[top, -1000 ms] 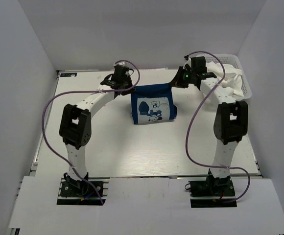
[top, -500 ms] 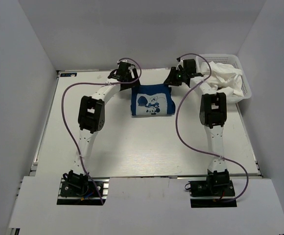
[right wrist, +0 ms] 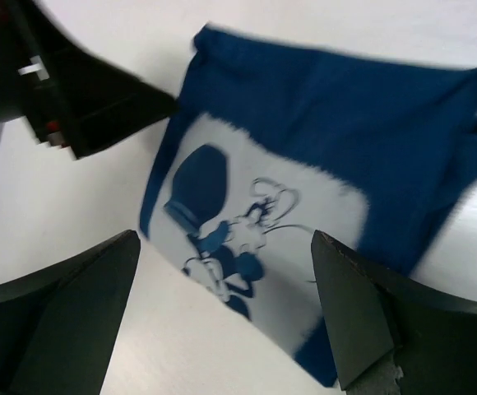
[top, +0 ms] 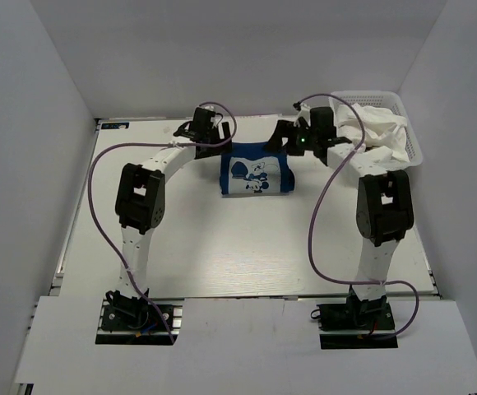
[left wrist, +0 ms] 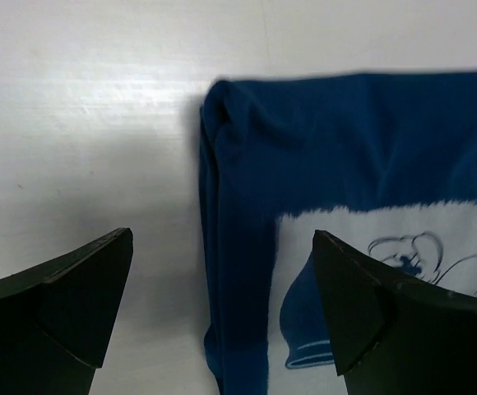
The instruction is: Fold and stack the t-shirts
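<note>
Left gripper: fingers wide apart, nothing between them, hanging over the navy t-shirt's folded corner. Right gripper: fingers also apart and empty, over the printed side of the same shirt. In the top view the left gripper sits at 10 o'clock of the shirt, the right at 1 o'clock, both close above it

Navy shirt lies folded into a compact rectangle, print up, at 12 o'clock on the table. White t-shirt is bunched in the basket at 2 o'clock, not yet folded

Step looks like coming down open to grip the folded shirt again. To do it well, lower both open grippers to the shirt and close them on it so no tip drags a layer or opens the edge. The right arm is nearer the basket, so it seems best placed for the white shirt. Pinch a single layer and spread it flat at 6 o'clock of the navy one

Print: white panel with a blue cartoon figure. No readable writing or brand
</note>
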